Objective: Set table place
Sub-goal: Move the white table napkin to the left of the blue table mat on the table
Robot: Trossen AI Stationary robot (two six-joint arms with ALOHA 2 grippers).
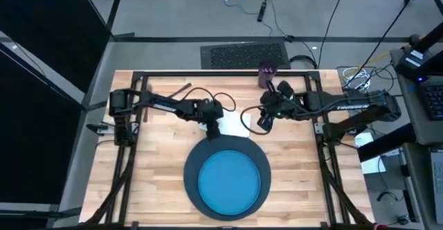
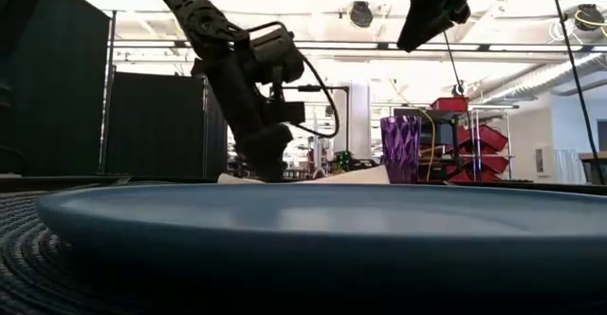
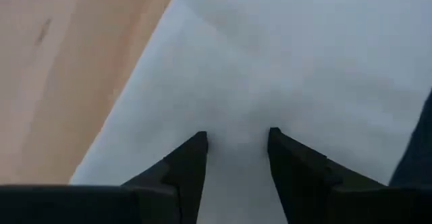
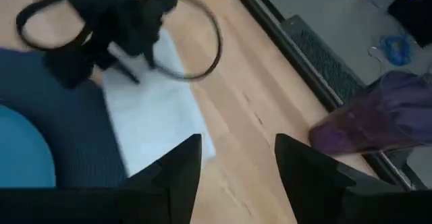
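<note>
Pale wooden planks of the table (image 1: pixel 159 161) carry, seen from above, a bright blue plate (image 1: pixel 228 182) on a large dark navy round disc (image 1: pixel 192 162), with the flat white napkin (image 1: pixel 232 125) just beyond the disc's far rim and the left gripper (image 1: pixel 210 122) down on its left edge, nearer than the raised right gripper (image 1: pixel 264 121). From the left wrist, its slightly parted fingers (image 3: pixel 185 166) rest on the napkin, whose long axis I cannot tell. From the right wrist, spread fingers (image 4: pixel 179 170) hover, a small purple cup (image 4: pixel 378 126) beside them.

Bare planks beside the dark disc (image 1: pixel 192 162) (purple cup (image 1: pixel 267 69) at the far edge), left arm (image 1: pixel 173 105) over the napkin (image 1: pixel 232 125).
</note>
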